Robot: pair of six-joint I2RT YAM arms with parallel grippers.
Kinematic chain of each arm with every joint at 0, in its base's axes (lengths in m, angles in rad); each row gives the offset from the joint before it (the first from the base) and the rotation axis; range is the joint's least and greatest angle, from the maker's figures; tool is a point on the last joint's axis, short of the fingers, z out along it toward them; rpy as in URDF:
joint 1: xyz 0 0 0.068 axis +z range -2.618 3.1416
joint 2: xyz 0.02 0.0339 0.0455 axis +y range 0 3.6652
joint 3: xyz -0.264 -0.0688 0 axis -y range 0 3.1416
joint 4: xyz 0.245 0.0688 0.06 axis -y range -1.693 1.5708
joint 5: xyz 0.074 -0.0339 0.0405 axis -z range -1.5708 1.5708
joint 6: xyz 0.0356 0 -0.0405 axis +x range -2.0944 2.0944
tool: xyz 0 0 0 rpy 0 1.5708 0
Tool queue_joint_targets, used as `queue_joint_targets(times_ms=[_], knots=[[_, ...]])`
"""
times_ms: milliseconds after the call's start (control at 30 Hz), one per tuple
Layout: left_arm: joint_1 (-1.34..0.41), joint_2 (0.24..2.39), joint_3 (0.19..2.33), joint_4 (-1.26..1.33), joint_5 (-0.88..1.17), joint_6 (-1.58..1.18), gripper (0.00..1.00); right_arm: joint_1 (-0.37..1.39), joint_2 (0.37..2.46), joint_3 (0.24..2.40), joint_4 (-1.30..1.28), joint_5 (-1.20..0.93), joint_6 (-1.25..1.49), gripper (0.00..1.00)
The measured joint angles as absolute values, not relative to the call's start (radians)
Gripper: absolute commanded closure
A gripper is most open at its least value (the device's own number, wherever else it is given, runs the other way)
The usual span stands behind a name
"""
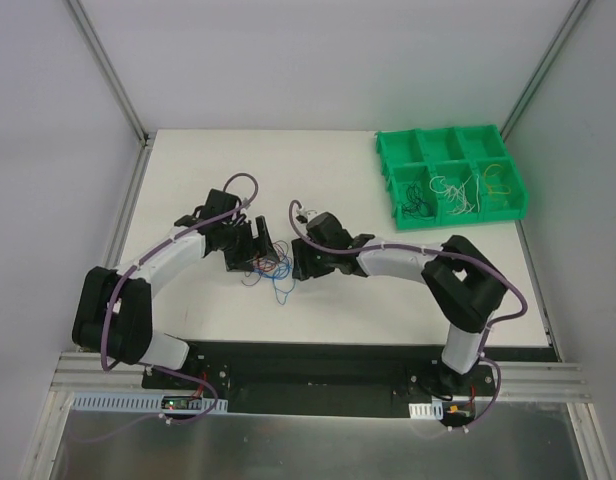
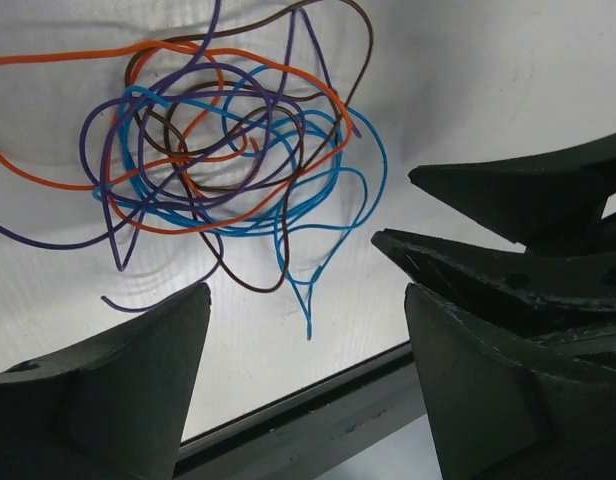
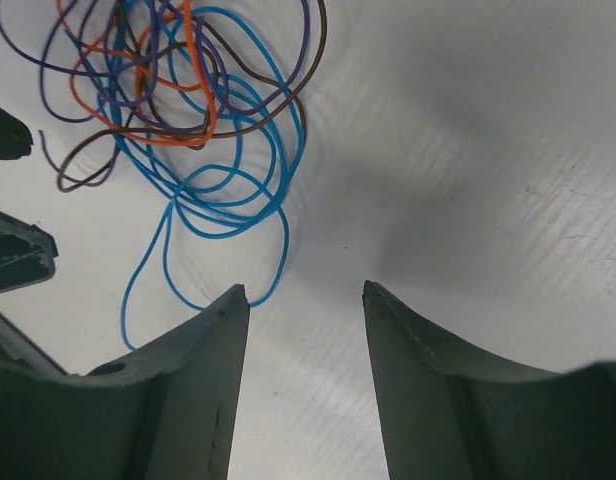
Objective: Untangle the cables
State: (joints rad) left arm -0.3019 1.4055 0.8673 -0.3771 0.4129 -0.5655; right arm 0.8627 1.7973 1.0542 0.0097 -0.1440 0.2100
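The cables (image 1: 268,265) lie in one loose tangle on the white table, between my two grippers. The left wrist view shows orange, purple, brown and blue cables (image 2: 228,150) looped through each other, with a blue end trailing toward the jaws. My left gripper (image 2: 308,290) (image 1: 250,250) is open just short of the tangle, nothing between its fingers. My right gripper (image 3: 304,288) (image 1: 296,262) is also open and empty on the opposite side of the cables (image 3: 178,100). A blue loop (image 3: 203,215) passes right beside its left fingertip (image 3: 233,300).
A green compartment tray (image 1: 453,140) stands at the back right, with black, white and yellow wires in its near compartments. The right gripper's fingers (image 2: 508,190) show in the left wrist view. The table's near edge and a dark rail (image 2: 288,425) lie below the left jaws.
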Motion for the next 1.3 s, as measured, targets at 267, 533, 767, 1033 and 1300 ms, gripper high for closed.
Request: queue_joint_targets(times_ms=[267,533,767,1033,1300], knots=[[-0.304,1.512,0.91,-0.379,0.327,-0.607,0.32,1.008,1.884,1.164,-0.075,0.167,0.167,0.55],[-0.279,1.569,0.948,-0.383,0.277,-0.65,0.32,1.047,1.925,1.203,-0.148,0.396,0.179,0.88],[-0.286,1.709,1.021,-0.397,0.277,-0.662,0.3,1.066,1.875,1.104,-0.108,0.537,0.155,0.99],[-0.288,1.748,1.069,-0.432,0.257,-0.662,0.34,1.074,1.414,0.842,-0.09,0.737,0.095,1.0],[-0.266,1.766,1.079,-0.448,0.262,-0.658,0.38,0.976,0.828,0.8,-0.047,0.886,-0.044,0.99]])
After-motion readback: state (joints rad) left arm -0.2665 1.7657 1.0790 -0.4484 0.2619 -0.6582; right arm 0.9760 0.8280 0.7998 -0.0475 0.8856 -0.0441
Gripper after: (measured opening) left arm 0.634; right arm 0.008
